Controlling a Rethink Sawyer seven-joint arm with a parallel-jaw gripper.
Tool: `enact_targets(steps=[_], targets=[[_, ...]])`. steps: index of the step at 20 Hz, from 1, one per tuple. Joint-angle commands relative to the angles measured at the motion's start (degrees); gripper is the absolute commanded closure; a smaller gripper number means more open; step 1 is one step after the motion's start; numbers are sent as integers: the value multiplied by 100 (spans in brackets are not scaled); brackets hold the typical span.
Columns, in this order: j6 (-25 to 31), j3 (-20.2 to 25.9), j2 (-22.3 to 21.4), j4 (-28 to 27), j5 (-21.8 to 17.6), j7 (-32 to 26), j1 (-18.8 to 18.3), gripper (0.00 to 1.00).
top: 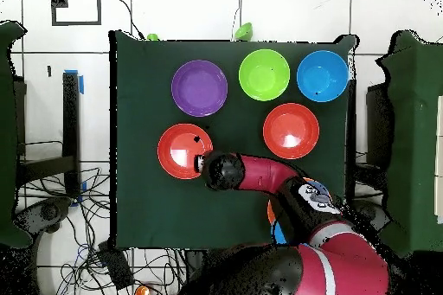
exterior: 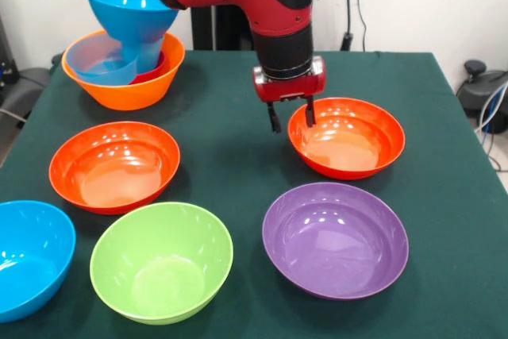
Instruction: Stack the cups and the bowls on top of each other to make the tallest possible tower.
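Orange bowl [exterior: 127, 89] holds a light-blue cup [exterior: 99, 61] and blue bowl [exterior: 131, 9]; gripper [exterior: 291, 115], jaws spread, straddles red-orange bowl's [exterior: 347, 139] rim

My front camera sits well above one edge of the green table [exterior: 238, 156], close in, looking across and steeply down; the lime bowl [exterior: 161, 261] and purple bowl [exterior: 335, 238] lie nearest its lens, and the arm [exterior: 270, 5] drops in from the top. My overhead camera hangs high, looking straight down, far enough to take in the whole table [top: 147, 205] and the floor around it. It is turned half round: there the purple bowl [top: 199, 88] and lime bowl [top: 264, 74] sit at the far edge, the arm [top: 260, 173] reaching up from below. Both views share the tabletop and its bowls.
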Motion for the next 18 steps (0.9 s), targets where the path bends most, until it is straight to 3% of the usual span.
enact_targets(steps=[1,11,14,18], targets=[[-199,802,91,274,-192,334,42,0],[-177,671,121,91,-219,433,207,0],[-200,-227,168,-397,-536,527,877,0],[-75,-692,326,-797,-634,531,1215,0]])
